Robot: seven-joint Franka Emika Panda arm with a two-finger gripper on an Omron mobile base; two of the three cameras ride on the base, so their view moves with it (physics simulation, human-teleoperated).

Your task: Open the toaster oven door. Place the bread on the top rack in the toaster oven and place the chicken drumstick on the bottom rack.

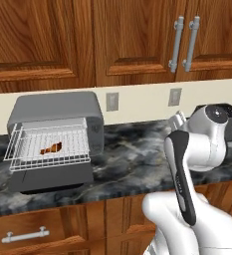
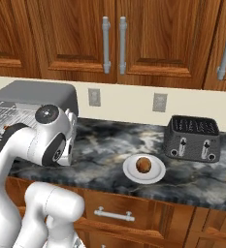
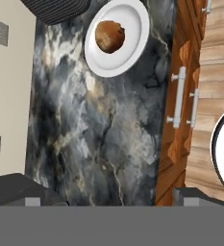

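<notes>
Drumstick (image 1: 51,148) on rack (image 1: 48,144) — bread (image 2: 143,164) plated.

Arm (image 1: 197,149): glossy white rounded shell segments throughout. A dark grey to black band runs lengthwise down one link. One joint carries a round dark end cap with a small pale centre mark. Fingers (image 3: 31,202): dark tips with pale grey square pads.

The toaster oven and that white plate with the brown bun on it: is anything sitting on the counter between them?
No loose item: in the right base view, bare dark marble counter runs from the toaster oven to the plate; the robot's arm partly blocks the view there.
</notes>
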